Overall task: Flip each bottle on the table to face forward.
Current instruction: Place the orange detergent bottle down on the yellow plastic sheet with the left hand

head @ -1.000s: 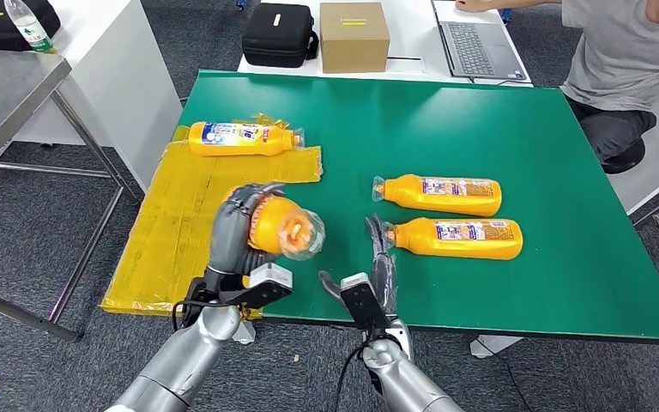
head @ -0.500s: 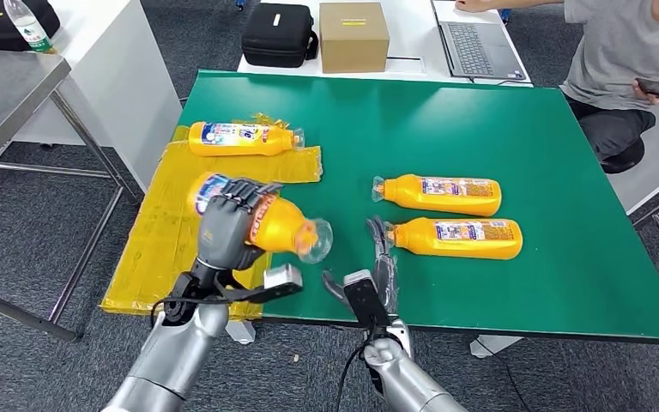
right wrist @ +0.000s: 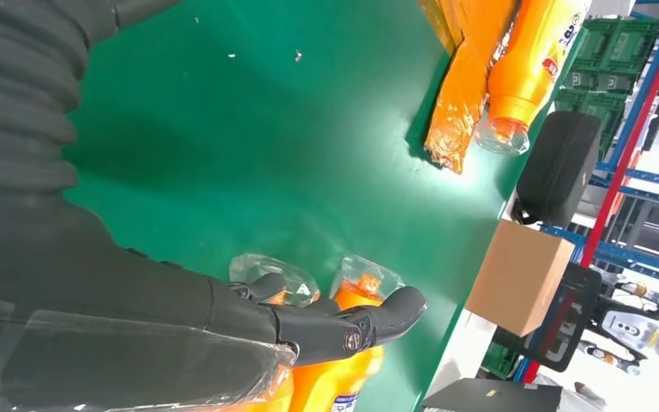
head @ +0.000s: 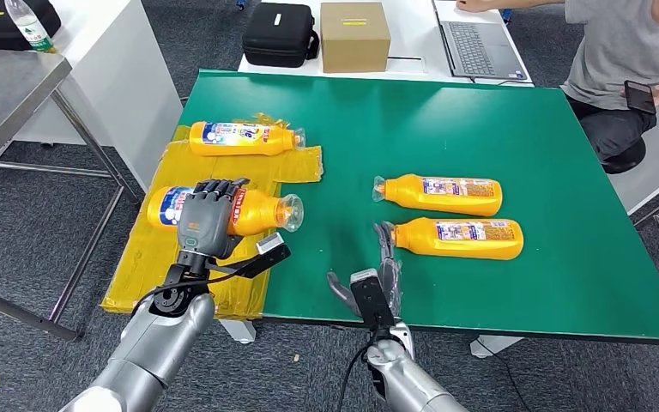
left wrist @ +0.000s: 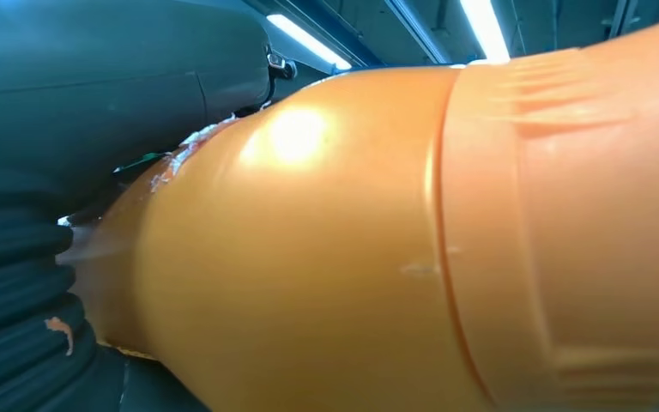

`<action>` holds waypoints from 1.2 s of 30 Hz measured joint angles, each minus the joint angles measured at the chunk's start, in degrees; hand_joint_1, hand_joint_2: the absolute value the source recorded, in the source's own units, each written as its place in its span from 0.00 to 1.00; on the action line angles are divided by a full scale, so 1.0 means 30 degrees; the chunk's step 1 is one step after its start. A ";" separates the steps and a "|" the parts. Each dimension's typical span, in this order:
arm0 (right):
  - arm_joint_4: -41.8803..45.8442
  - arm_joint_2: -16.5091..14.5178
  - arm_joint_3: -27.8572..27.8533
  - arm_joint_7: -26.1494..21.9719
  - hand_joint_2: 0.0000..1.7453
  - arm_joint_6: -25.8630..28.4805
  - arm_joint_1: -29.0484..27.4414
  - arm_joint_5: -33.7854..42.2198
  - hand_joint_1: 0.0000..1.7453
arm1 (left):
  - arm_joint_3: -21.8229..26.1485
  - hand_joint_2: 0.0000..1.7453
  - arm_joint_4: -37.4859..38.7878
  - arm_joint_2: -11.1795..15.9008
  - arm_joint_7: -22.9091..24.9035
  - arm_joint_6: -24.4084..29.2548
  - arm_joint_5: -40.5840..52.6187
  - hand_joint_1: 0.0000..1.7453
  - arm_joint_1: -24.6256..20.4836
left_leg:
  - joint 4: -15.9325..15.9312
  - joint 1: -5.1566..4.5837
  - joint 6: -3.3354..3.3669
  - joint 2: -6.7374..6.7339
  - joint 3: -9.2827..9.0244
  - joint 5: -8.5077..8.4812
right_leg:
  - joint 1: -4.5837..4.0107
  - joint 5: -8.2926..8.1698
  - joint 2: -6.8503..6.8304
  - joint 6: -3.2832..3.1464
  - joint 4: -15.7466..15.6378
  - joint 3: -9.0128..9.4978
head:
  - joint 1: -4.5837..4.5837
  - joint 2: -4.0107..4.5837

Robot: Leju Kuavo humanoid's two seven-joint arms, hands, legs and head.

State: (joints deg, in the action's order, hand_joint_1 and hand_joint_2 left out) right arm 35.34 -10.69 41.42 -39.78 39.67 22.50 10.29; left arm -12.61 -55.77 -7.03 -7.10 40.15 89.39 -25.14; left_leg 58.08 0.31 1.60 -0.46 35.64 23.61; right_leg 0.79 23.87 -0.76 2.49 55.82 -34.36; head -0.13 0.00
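My left hand grips an orange bottle around its middle. The bottle lies level over the yellow sheet at the left edge of the green table, its clear-wrapped cap pointing right and a blue-white label showing. Up close, the orange body sits against my left hand. A second bottle lies farther back on the sheet. Two more bottles lie side by side at centre right, caps pointing left. My right hand is open, fingers stretched out just short of the nearer cap.
A black case, a cardboard box and a laptop sit on the white table behind. A person sits at the back right holding a phone. A metal table stands to the left.
My left hand swung the bottle left and down, from cap pointing at the camera to lying lengthwise over the yellow sheet. My right hand barely moved.
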 joint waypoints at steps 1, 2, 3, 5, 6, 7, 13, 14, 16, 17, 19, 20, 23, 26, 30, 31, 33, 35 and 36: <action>-0.0016 0.0000 0.0000 0.0000 1.00 0.0000 0.0000 0.0000 0.00 | -0.0029 1.00 0.0060 0.0036 0.0007 0.0000 0.0000 1.00 -0.0021 | 0.0000 0.0000 0.0000 -0.0001 0.0000 0.0000 | 0.0000 0.0000 0.0001 0.0000 0.0000 -0.0001 | 0.0000 0.0000; -0.0029 0.0000 0.0000 0.0000 1.00 0.0000 0.0000 0.0002 0.00 | -0.0060 1.00 0.0120 0.0069 0.0081 0.0000 0.0000 1.00 -0.0036 | 0.0000 0.0000 0.0000 -0.0001 0.0000 0.0000 | -0.0001 0.0000 0.0001 0.0000 -0.0001 -0.0003 | 0.0000 0.0000; -0.0040 0.0002 0.0000 0.0000 1.00 0.0000 0.0000 0.0026 0.00 | -0.0122 1.00 0.0207 0.0107 0.0284 -0.0002 0.0004 1.00 -0.0068 | 0.0000 0.0000 0.0000 -0.0001 -0.0001 0.0000 | -0.0002 -0.0001 0.0001 0.0000 -0.0001 -0.0004 | 0.0000 0.0000; -0.0064 0.0005 0.0000 0.0000 1.00 0.0000 -0.0001 0.0184 0.00 | -0.0418 1.00 0.0635 0.0224 0.1258 -0.0183 0.0020 1.00 -0.0259 | 0.0000 0.0001 0.0000 -0.0001 -0.0001 -0.0001 | -0.0003 -0.0001 0.0000 -0.0001 0.0000 -0.0006 | 0.0000 0.0000; -0.0080 0.0011 0.0000 0.0000 1.00 0.0000 -0.0002 0.0307 0.00 | -0.0648 1.00 0.0990 0.0315 0.1954 -0.0477 0.0033 1.00 -0.0428 | 0.0000 0.0002 0.0000 -0.0001 -0.0002 -0.0001 | -0.0004 -0.0001 0.0001 -0.0001 0.0000 -0.0007 | -0.0002 0.0000; -0.0098 0.0018 0.0000 0.0000 1.00 -0.0004 -0.0005 0.0438 0.00 | -0.0926 1.00 0.1446 0.0417 0.2688 -0.0946 0.0040 1.00 -0.0641 | 0.0000 0.0003 0.0000 -0.0002 -0.0002 -0.0002 | -0.0005 -0.0002 0.0003 -0.0002 0.0001 -0.0008 | -0.0002 0.0000; -0.0162 0.0146 0.0000 0.0000 1.00 -0.0026 -0.0027 0.0863 0.00 | -0.2686 1.00 0.4975 0.0878 0.4703 -0.4536 0.0086 1.00 -0.2136 | 0.0000 0.0004 -0.0004 -0.0005 -0.0002 -0.0007 | -0.0004 -0.0004 0.0004 -0.0004 0.0005 -0.0010 | -0.0002 0.0000; -0.0162 0.0169 0.0000 0.0000 1.00 -0.0009 -0.0032 0.0873 0.00 | -0.2990 1.00 0.5644 0.0892 0.4827 -0.5181 0.0097 1.00 -0.2410 | 0.0000 0.0003 -0.0004 -0.0005 -0.0002 -0.0007 | -0.0003 -0.0004 0.0004 -0.0004 0.0005 -0.0010 | 0.0000 0.0000; -0.0142 0.0224 -0.0002 0.0000 1.00 0.0033 -0.0057 0.0813 0.00 | -0.3556 1.00 0.6857 0.0894 0.4954 -0.6640 0.0088 1.00 -0.2988 | 0.0001 0.0001 -0.0004 0.0007 -0.0002 -0.0007 | 0.0000 -0.0003 -0.0006 -0.0004 0.0004 -0.0003 | -0.0004 0.0000; -0.0096 0.0266 -0.0004 0.0000 1.00 0.0062 -0.0083 0.0705 0.00 | -0.3794 1.00 0.7411 0.0873 0.4954 -0.7491 0.0059 1.00 -0.3358 | 0.0001 0.0000 -0.0004 0.0032 -0.0004 -0.0006 | 0.0001 -0.0001 -0.0030 -0.0004 0.0003 0.0011 | 0.0000 0.0000; 0.0100 0.0364 -0.0011 -0.0004 1.00 0.0107 -0.0135 0.0357 0.00 | -0.4196 1.00 0.8423 0.0779 0.4876 -0.9194 -0.0016 1.00 -0.4197 | -0.0001 -0.0001 -0.0005 0.0087 -0.0028 0.0000 | 0.0002 0.0007 -0.0078 -0.0006 -0.0001 0.0054 | 0.0002 0.0000; 0.0231 0.0404 -0.0013 -0.0006 1.00 0.0122 -0.0152 0.0189 0.00 | -0.4365 1.00 0.8878 0.0714 0.4840 -0.9850 -0.0031 1.00 -0.4578 | -0.0003 -0.0002 -0.0007 0.0103 -0.0047 0.0006 | 0.0002 0.0010 -0.0089 -0.0008 -0.0003 0.0074 | 0.0002 0.0000; 0.0563 0.0510 -0.0015 -0.0007 1.00 0.0104 -0.0176 -0.0135 0.00 | -0.4787 1.00 0.9947 0.0533 0.4810 -1.0803 -0.0068 1.00 -0.5348 | -0.0005 -0.0002 -0.0015 0.0097 -0.0096 0.0016 | 0.0000 0.0003 -0.0068 -0.0015 -0.0005 0.0103 | -0.0002 0.0000; 0.0710 0.0587 -0.0015 -0.0007 1.00 -0.0022 -0.0182 -0.0286 0.00 | -0.5022 1.00 1.0682 0.0400 0.4778 -1.1315 -0.0170 1.00 -0.5773 | -0.0005 0.0000 -0.0020 0.0085 -0.0146 0.0009 | -0.0004 -0.0006 -0.0056 -0.0019 -0.0002 0.0140 | 0.0000 0.0000; 0.0831 0.0612 -0.0015 -0.0011 1.00 -0.0042 -0.0182 -0.0381 0.00 | -0.5227 1.00 1.1238 0.0306 0.4552 -1.1387 -0.0397 0.24 -0.5966 | -0.0006 0.0002 -0.0027 0.0071 -0.0197 0.0002 | -0.0007 -0.0007 -0.0051 -0.0020 0.0006 0.0185 | -0.0005 0.0000; 0.0851 0.0617 -0.0015 -0.0011 1.00 -0.0022 -0.0181 -0.0386 0.00 | -0.5247 1.00 1.1300 0.0284 0.4519 -1.1146 -0.0488 0.03 -0.5949 | -0.0007 0.0002 -0.0027 0.0074 -0.0203 0.0002 | -0.0007 -0.0005 -0.0052 -0.0021 0.0008 0.0193 | -0.0007 0.0000; 0.0867 0.0627 -0.0015 -0.0007 1.00 0.0018 -0.0180 -0.0401 0.00 | -0.5258 1.00 1.1376 0.0229 0.4492 -1.0391 -0.0632 0.00 -0.5859 | -0.0008 0.0005 -0.0028 0.0085 -0.0206 0.0001 | -0.0007 0.0000 -0.0057 -0.0024 0.0009 0.0202 | -0.0004 0.0000; 0.0874 0.0627 -0.0015 -0.0011 1.00 0.0060 -0.0180 -0.0424 0.00 | -0.5275 1.00 1.1400 0.0193 0.4503 -0.9642 -0.0678 0.00 -0.5751 | -0.0010 0.0006 -0.0029 0.0091 -0.0205 -0.0001 | -0.0007 0.0003 -0.0057 -0.0026 0.0010 0.0203 | -0.0002 0.0000; 0.0885 0.0627 -0.0015 -0.0013 1.00 0.0078 -0.0180 -0.0439 0.00 | -0.5286 1.00 1.1418 0.0184 0.4512 -0.9404 -0.0672 0.00 -0.5721 | -0.0011 0.0006 -0.0030 0.0090 -0.0205 -0.0003 | -0.0006 0.0002 -0.0056 -0.0026 0.0011 0.0203 | -0.0002 0.0000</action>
State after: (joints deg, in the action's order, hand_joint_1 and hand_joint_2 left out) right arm 37.99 -8.81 41.38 -39.82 39.91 21.96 8.98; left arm -28.46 -21.51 -6.48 6.43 11.94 87.38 -42.30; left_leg 58.04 0.32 1.51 -0.19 35.02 23.60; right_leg 0.77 23.88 -0.92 2.42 55.85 -33.75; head -0.14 0.00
